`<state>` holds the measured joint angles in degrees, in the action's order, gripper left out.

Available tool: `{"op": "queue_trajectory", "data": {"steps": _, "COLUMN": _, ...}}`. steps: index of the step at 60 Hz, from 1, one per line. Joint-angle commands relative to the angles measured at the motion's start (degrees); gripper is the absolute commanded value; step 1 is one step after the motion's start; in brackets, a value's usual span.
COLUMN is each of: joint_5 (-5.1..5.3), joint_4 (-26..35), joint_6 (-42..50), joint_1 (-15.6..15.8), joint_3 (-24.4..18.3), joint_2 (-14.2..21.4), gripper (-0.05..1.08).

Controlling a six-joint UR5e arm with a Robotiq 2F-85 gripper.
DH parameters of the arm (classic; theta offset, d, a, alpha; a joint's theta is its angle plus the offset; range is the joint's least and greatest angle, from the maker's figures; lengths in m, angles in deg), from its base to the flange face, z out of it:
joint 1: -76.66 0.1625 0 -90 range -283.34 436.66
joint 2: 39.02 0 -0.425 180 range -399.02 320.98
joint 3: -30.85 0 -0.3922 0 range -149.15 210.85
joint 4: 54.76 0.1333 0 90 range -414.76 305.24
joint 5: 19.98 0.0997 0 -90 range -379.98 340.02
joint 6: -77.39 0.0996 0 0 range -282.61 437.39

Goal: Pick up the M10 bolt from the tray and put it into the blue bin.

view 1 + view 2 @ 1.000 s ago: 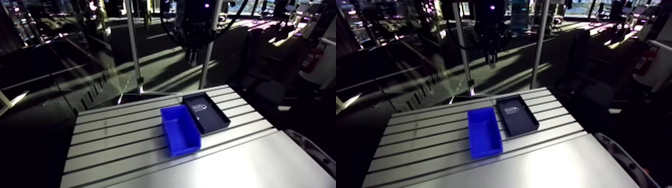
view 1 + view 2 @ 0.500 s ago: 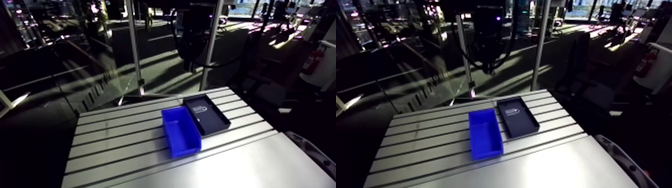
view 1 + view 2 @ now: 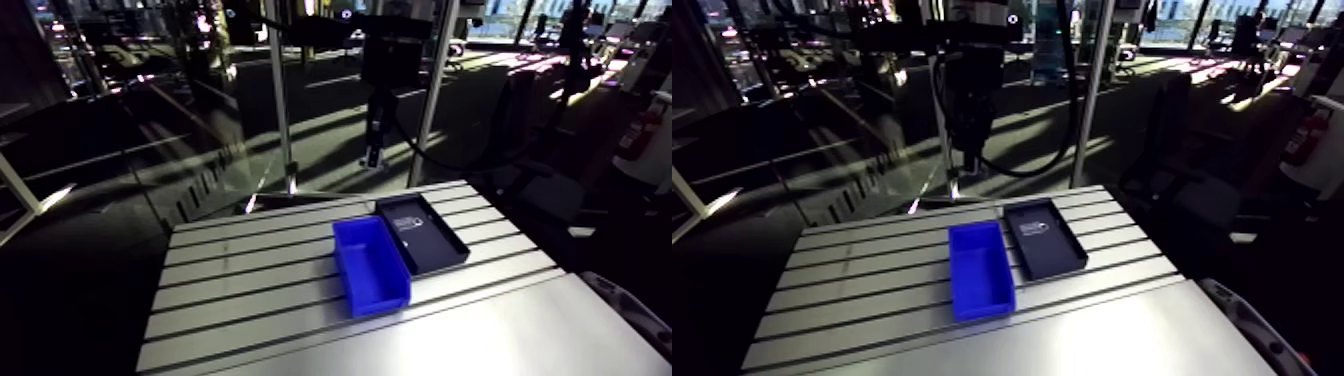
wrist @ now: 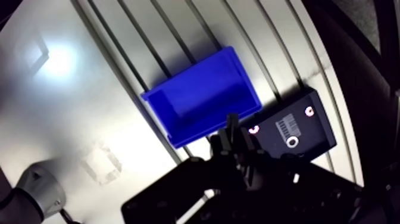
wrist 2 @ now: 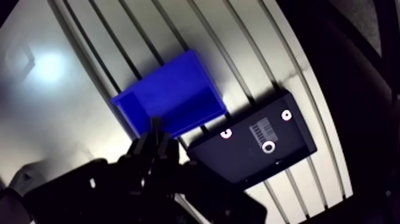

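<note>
A blue bin [image 3: 370, 265] stands on the slotted table [image 3: 240, 270], and I see nothing inside it. Right beside it lies a black tray [image 3: 421, 233]. In the wrist view the tray [image 4: 309, 134] carries a white label and three small bright ring-like parts [image 4: 292, 142]; I cannot tell which one is the bolt. My gripper [image 4: 233, 132] hangs high above the bin and the tray, its fingers drawn together to a narrow point with nothing visible between them. In the arm view the gripper [image 3: 373, 155] hangs above the table's far edge.
Two upright aluminium posts [image 3: 283, 100] [image 3: 432, 100] rise behind the table's far edge, either side of the arm. A smooth metal plate [image 3: 480, 330] covers the near part of the table. To the left of the bin lies bare slotted surface.
The arm view has shifted slightly, so the camera moved. The gripper hangs a little lower toward the table's far edge than before. Bin and tray have stayed in place.
</note>
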<state>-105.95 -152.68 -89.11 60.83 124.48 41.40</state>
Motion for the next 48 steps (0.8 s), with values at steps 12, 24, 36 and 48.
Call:
{"op": "queue_trajectory", "data": {"steps": 12, "joint_5": -1.11, "joint_4": 0.92, "joint_6": -17.13, "joint_1": 1.24, "joint_3": 3.26, "joint_2": 2.71, "gripper": 1.05}}
{"op": "queue_trajectory", "data": {"steps": 24, "joint_5": -3.37, "joint_4": -0.54, "joint_6": -21.60, "joint_1": 0.99, "joint_3": 7.32, "joint_2": 5.26, "gripper": 1.05}}
{"op": "queue_trajectory", "data": {"steps": 36, "joint_5": -3.37, "joint_4": -4.85, "joint_6": -22.61, "joint_1": 0.88, "joint_3": 11.73, "joint_2": 7.62, "gripper": 1.05}}
{"op": "queue_trajectory", "data": {"steps": 48, "joint_5": -3.37, "joint_4": -11.49, "joint_6": -22.53, "joint_1": 0.89, "joint_3": 15.74, "joint_2": 8.30, "gripper": 1.05}}
